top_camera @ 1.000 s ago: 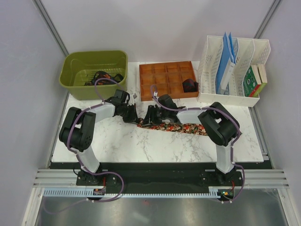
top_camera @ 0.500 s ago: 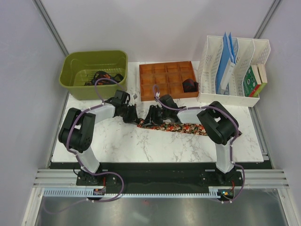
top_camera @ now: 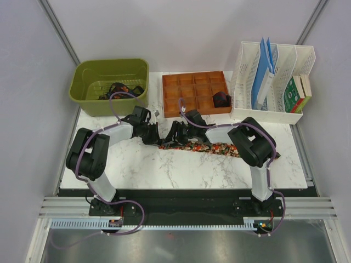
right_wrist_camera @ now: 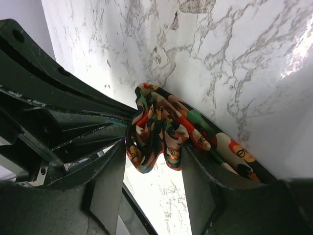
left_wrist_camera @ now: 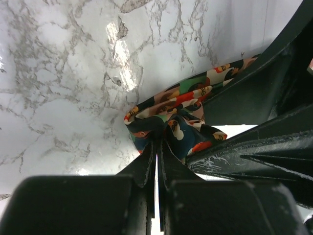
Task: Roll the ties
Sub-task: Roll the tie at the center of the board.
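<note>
Now my left gripper (left_wrist_camera: 156, 149) pinches the bunched end of the speckled tie (top_camera: 219, 149), just in front of the wooden tray (top_camera: 186, 90). My right gripper (right_wrist_camera: 154, 156) straddles that end, jaws apart. The tie's length runs rightward, on my right gripper's side.

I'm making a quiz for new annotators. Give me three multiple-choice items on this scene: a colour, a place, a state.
1. What colour is the basin? A blue; B green; C red.
2. Where does the speckled tie lie? A in the basin; B hanging in the air; C on the marble table.
3. How is the left gripper? A shut on the speckled tie; B wide open; C out of sight.
Answers: B, its walls are olive green; C, it stretches along the marble; A, the left wrist view shows the fingers pinched together on the fabric.
</note>
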Robot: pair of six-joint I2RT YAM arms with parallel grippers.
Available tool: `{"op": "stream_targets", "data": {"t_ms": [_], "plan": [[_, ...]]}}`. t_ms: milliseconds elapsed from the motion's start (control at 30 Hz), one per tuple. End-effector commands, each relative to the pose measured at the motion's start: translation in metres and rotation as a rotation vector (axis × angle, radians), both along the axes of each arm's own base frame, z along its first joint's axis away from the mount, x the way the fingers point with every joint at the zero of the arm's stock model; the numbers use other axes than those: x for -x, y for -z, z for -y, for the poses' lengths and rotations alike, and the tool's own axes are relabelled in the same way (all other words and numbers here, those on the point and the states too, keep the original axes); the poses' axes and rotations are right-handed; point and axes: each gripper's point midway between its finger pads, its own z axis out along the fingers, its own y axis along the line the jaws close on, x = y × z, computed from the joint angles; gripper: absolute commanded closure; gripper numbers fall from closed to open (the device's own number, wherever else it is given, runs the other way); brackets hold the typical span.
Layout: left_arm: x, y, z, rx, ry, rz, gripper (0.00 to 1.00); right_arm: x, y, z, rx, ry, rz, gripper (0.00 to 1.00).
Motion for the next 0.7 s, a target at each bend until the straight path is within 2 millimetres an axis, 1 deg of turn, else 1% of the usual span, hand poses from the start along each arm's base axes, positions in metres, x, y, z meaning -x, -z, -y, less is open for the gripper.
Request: {"op": "stream_targets", "data": {"t_ms": [0, 67, 100, 167, 200, 267, 300, 333, 367, 400, 433, 467, 500, 533, 567, 600, 633, 667], "plan": [[0.013, -0.007, 0.006, 0.01, 0.048, 0.007, 0.98, -0.001, 0.007, -0.007, -0.001, 0.0, 0.006, 0.48], [0.014, -0.009, 0.006, 0.017, 0.048, 0.009, 0.98, -0.001, 0.012, -0.005, 0.011, 0.001, 0.004, 0.61], [0.014, -0.013, 0.007, 0.026, 0.05, 0.019, 0.98, 0.0, 0.015, -0.003, 0.02, -0.002, 0.006, 0.73], [0.016, -0.017, 0.008, 0.042, 0.057, 0.03, 0.97, 0.001, 0.021, 0.001, 0.034, 0.002, 0.002, 0.83], [0.016, -0.024, 0.008, 0.054, 0.072, 0.054, 0.89, 0.001, 0.025, 0.003, 0.042, -0.001, 0.003, 0.91], [0.016, -0.031, 0.006, 0.075, 0.09, 0.076, 0.81, 0.0, 0.032, 0.009, 0.057, 0.005, -0.002, 0.99], [0.019, -0.038, 0.007, 0.104, 0.144, 0.1, 0.72, 0.0, 0.035, 0.01, 0.063, -0.002, 0.004, 1.0], [0.02, -0.046, 0.006, 0.121, 0.174, 0.124, 0.68, 0.0, 0.036, 0.012, 0.063, -0.005, 0.002, 1.0], [0.015, -0.052, -0.001, 0.132, 0.183, 0.157, 0.63, 0.0, 0.037, 0.013, 0.062, -0.008, -0.004, 1.0], [0.018, -0.06, -0.002, 0.169, 0.262, 0.205, 0.52, 0.0, 0.037, 0.013, 0.054, -0.014, 0.0, 1.0], [0.019, -0.071, -0.006, 0.182, 0.301, 0.256, 0.48, 0.0, 0.038, 0.013, 0.054, -0.024, 0.005, 1.0], [0.014, -0.079, -0.015, 0.187, 0.319, 0.307, 0.43, 0.0, 0.038, 0.012, 0.051, -0.032, 0.006, 1.0], [0.015, -0.087, -0.016, 0.205, 0.426, 0.4, 0.3, 0.001, 0.037, 0.011, 0.042, -0.043, 0.013, 1.0], [0.015, -0.098, -0.022, 0.209, 0.466, 0.475, 0.16, 0.002, 0.037, 0.01, 0.038, -0.055, 0.021, 1.0], [0.015, -0.103, -0.022, 0.198, 0.577, 0.589, 0.01, 0.004, 0.038, 0.009, 0.03, -0.068, 0.02, 1.0], [0.016, -0.105, -0.023, 0.187, 0.631, 0.647, 0.0, 0.004, 0.038, 0.009, 0.022, -0.079, 0.023, 1.0], [0.022, -0.105, -0.025, 0.176, 0.691, 0.673, 0.0, 0.007, 0.038, 0.007, 0.012, -0.096, 0.023, 1.0], [0.019, -0.103, -0.027, 0.137, 0.791, 0.765, 0.0, 0.009, 0.039, 0.006, 0.001, -0.11, 0.018, 1.0]]}}
